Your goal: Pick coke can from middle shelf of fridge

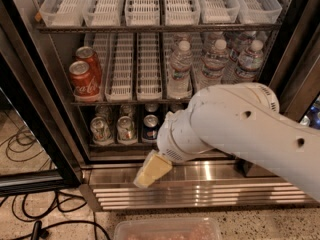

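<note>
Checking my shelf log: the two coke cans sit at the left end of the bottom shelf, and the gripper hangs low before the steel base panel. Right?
Not the bottom shelf: the camera view shows the coke cans at the left end of the middle shelf. The gripper does hang low before the steel base panel.

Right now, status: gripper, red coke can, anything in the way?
Gripper low, at ribbed steel base panel. Front red aluminium coke can untouched, middle shelf left. Clear plastic water bottles to its right, apart.
</note>
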`<act>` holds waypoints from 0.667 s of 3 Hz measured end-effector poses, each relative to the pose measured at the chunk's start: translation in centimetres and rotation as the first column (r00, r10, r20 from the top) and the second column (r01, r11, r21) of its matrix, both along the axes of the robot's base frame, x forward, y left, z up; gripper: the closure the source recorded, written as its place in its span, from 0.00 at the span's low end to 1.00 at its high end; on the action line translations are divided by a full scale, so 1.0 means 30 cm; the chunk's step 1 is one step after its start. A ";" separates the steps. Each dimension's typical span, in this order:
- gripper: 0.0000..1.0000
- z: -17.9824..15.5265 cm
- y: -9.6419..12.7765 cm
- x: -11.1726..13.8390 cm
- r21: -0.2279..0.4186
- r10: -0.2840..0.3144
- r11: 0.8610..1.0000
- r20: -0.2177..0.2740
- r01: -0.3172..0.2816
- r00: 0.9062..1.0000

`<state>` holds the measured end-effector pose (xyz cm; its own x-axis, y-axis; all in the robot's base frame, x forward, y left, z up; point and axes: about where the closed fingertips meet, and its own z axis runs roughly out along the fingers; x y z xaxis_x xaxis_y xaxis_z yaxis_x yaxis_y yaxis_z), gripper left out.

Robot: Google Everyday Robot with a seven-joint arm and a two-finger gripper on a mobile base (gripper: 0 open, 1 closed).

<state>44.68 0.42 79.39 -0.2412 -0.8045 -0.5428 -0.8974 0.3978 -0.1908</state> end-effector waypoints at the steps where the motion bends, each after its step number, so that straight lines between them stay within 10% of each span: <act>1: 0.00 0.003 0.082 0.081 0.121 -0.050 0.992 0.070 0.042 0.996; 2: 0.00 0.055 0.096 0.130 0.158 -0.076 0.986 0.139 0.053 0.987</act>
<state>48.59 3.30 81.03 -0.2002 -0.6942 -0.6914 -0.8365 0.4885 -0.2483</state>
